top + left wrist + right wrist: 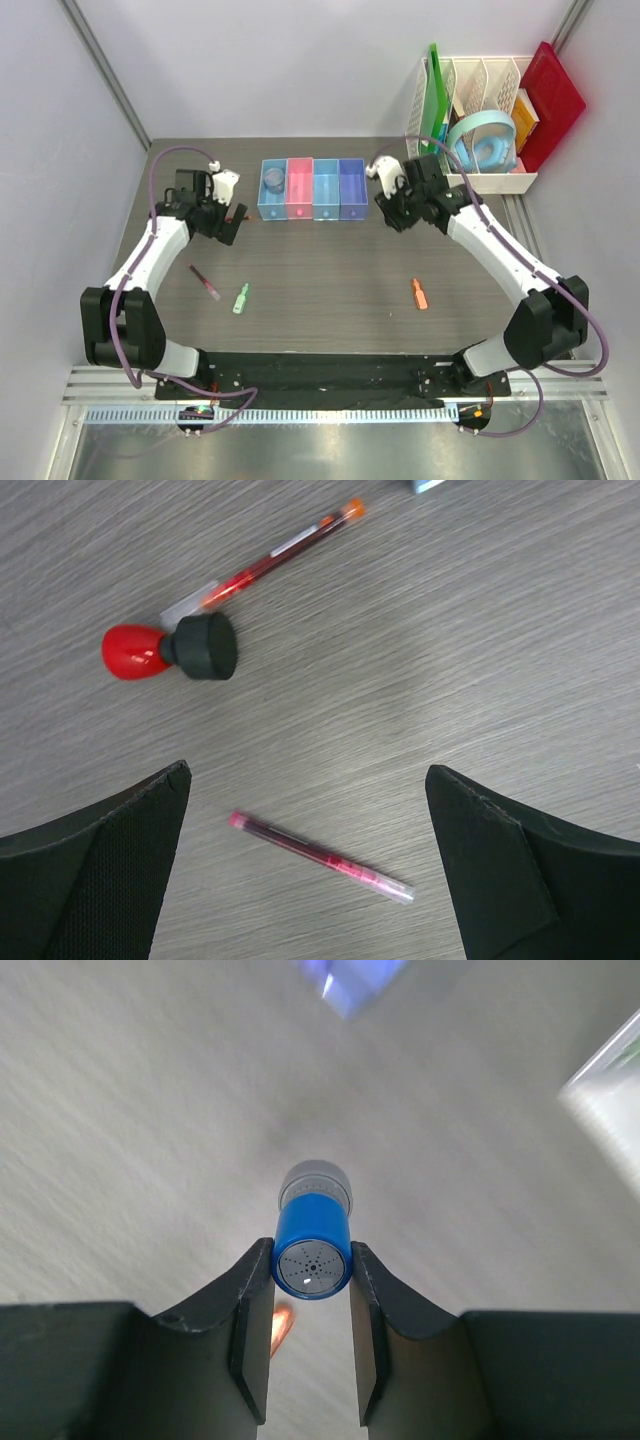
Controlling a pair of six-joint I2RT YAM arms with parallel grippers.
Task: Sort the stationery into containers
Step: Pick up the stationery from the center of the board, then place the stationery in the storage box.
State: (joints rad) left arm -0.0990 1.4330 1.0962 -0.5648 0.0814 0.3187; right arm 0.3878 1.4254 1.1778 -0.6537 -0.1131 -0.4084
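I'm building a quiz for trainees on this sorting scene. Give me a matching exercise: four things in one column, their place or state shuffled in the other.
1 left pincer
2 right pincer
3 orange marker
4 light green marker

A lying alone, nothing beside it
B shut on the blue-capped piece
C open, holding nothing
D lying next to the dark red pen

Pairs: 1-C; 2-B; 3-A; 4-D

In the right wrist view the tabletop (130, 1140) is smeared. The purple-blue bin (350, 982) and white rack (608, 1075) are blurred and cropped. The right gripper (311, 1260) half hides an orange speck (282, 1326). The left wrist view's far edge crops a light-blue bin (432, 484).
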